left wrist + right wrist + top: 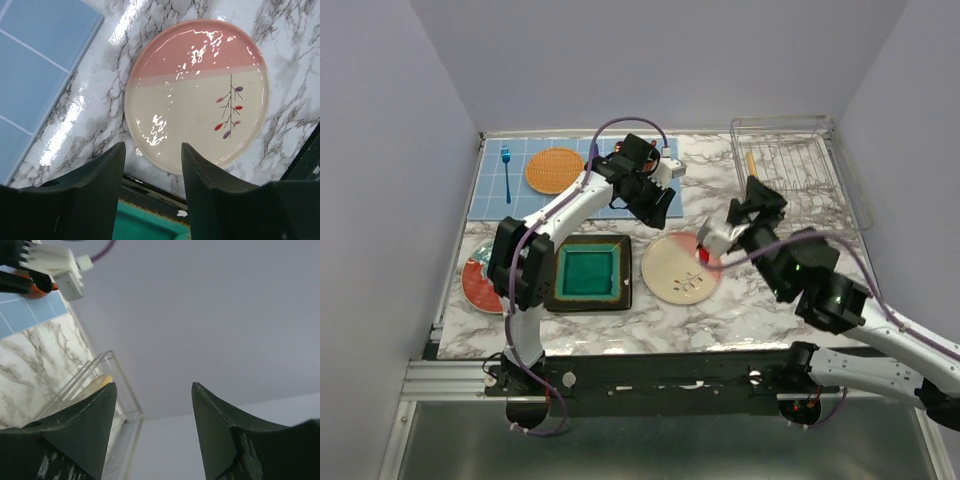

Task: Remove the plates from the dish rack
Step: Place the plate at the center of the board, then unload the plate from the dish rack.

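Pale lavender walls (620, 60) enclose a marble-patterned desk (760, 300).

The left arm rises from its base at the near edge, bends at the elbow over the desk's left side and reaches toward the centre. The left end effector (658, 205) (152, 150) hangs open and empty above the far edge of the round cream plate (675, 270) (195, 100). The right arm enters from the near right, cut off by the picture's edge, and extends toward the far right. The right end effector (757, 195) (154, 387) is open and empty, aimed at the wall just beside the dish rack (810, 180).

The dish rack stands at the far right corner. One plate (751, 162) (97, 385) remains upright in it; only its yellowish edge shows.

A blue mat (495, 195) at the far left carries an orange woven disc (554, 170) and a blue fork (506, 170).

Three plates lie flat on the desk:
- the square dark plate (588, 272), teal centre;
- the round cream plate, pink band, sprig motif;
- the red plate (478, 285), partly hidden behind the left arm.
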`<state>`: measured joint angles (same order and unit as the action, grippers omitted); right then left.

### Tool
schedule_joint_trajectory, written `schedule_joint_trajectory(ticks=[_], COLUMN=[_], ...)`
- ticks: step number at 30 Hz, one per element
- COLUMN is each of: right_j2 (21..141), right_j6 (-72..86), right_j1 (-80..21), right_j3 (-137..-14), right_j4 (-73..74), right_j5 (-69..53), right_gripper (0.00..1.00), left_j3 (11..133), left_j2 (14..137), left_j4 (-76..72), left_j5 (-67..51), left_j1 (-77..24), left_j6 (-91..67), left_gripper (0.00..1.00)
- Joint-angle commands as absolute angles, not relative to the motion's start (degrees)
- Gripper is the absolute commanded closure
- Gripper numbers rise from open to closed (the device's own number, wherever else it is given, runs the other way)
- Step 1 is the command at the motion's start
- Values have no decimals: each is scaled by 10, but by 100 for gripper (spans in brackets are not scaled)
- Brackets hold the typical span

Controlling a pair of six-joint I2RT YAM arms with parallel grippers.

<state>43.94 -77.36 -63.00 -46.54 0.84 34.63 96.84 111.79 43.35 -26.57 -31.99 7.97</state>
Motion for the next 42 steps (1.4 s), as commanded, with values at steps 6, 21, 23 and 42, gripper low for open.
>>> schedule_joint_trajectory(ticks=[6, 21, 23, 42], right_j2=[612, 647, 650, 691], right_j6=[-391, -209, -200, -169], right_j1=[-322, -215, -214, -149], right_j3=[-781, -678, -667, -589], right_j4=[286, 272, 256, 147], right_j5=[144, -13, -18, -42], right_gripper=[34, 33, 32, 32], left_j3=[958, 918, 918, 904], left_j2=[1033, 1003, 1002, 1001], left_j4=[411, 394, 396, 371], left_j5=[-274, -306, -308, -304], left_j1=[-309, -272, -273, -262], left_j6=[108, 106, 109, 103], left_gripper=[43, 43, 43, 24])
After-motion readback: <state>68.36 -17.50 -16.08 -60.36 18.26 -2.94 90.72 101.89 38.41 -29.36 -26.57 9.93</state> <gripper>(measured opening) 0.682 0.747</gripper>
